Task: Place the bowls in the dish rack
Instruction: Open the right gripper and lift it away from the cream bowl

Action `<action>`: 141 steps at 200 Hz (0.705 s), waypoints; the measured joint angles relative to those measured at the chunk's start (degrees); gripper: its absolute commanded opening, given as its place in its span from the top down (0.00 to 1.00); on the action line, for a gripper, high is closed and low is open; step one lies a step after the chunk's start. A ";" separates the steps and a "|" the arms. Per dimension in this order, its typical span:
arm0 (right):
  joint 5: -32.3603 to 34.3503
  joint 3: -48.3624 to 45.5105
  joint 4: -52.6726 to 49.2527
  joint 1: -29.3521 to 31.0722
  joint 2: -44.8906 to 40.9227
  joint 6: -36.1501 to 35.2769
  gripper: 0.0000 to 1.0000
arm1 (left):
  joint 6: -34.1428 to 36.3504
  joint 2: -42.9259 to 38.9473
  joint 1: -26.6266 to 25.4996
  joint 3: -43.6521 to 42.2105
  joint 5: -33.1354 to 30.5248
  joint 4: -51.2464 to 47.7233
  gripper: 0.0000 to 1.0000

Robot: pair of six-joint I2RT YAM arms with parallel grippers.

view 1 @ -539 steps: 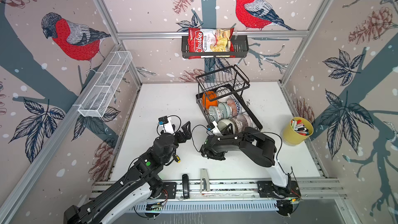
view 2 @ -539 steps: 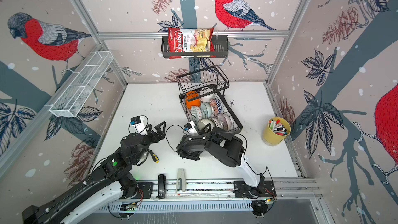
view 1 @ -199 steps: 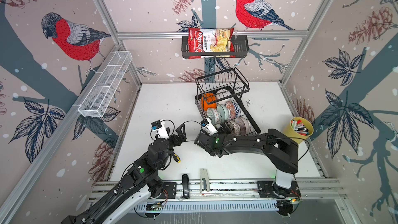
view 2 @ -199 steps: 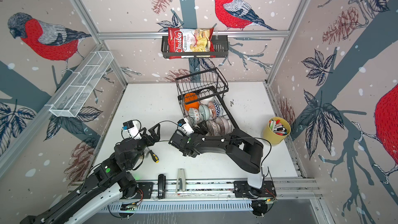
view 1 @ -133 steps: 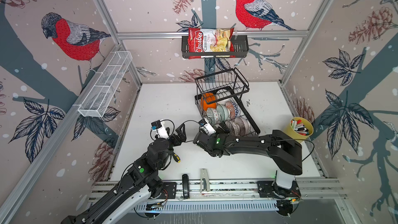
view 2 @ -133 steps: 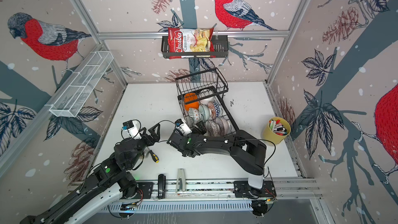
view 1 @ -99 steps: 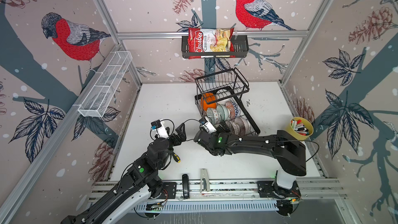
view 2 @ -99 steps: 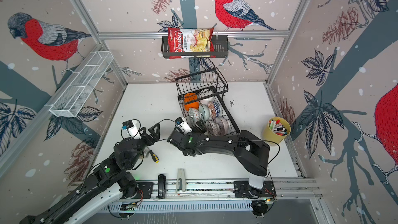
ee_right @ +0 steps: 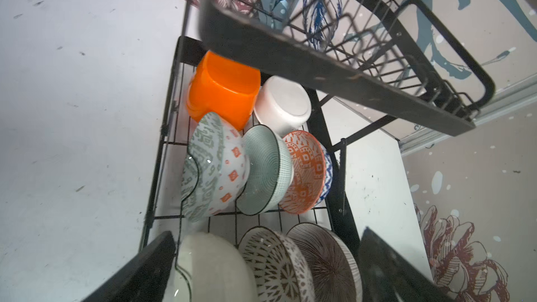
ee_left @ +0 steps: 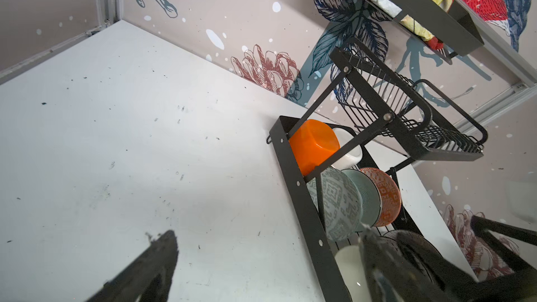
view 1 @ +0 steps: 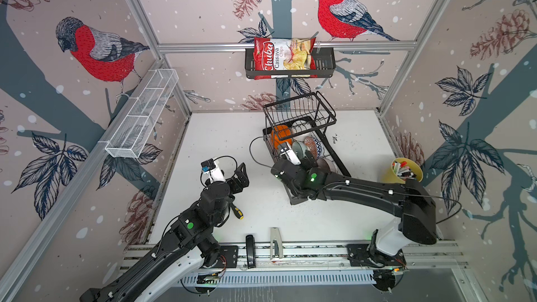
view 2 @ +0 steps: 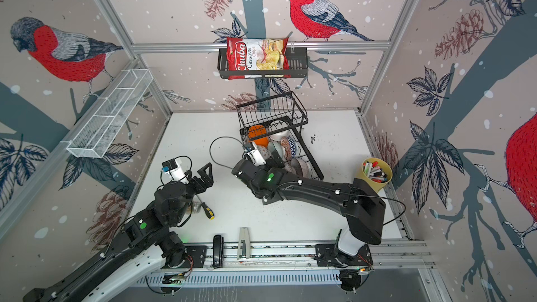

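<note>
Fingers [ee_right: 136,271] of the right gripper [ee_right: 268,233] stand wide apart with nothing held, straddling the nearest bowls [ee_right: 276,262] in the dish rack [ee_right: 158,169]; a white bowl [ee_right: 212,265] sits just beside one finger. Left gripper [view 1: 241,176] hangs equally wide and empty over the table [view 1: 220,135]. Beyond, more bowls stand on edge under the upper tier [ee_right: 319,62]. We spot none loose on the table, so we judge loading nearly done; next we need a clean retreat, clear of that tier.

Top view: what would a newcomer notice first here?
The red cassava chips bag in the black basket on the back wall pops first. Below it, the black wire dish rack at the back of the white table holds patterned ceramic bowls, led by a bright plain orange bowl.
</note>
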 measured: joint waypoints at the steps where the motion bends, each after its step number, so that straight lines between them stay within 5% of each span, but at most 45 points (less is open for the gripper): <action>1: -0.07 -0.11 -0.09 -0.15 -0.20 0.17 0.01 | 0.00 0.09 0.04 0.09 -0.09 -0.09 0.04; 51: -3.28 -6.82 -2.25 -8.00 -8.85 3.89 0.01 | 0.07 4.85 5.35 3.48 -1.46 -2.21 0.04; 141: -12.11 -16.57 0.33 -34.18 -18.56 7.74 0.01 | 3.13 9.99 31.26 -1.16 5.33 0.31 0.04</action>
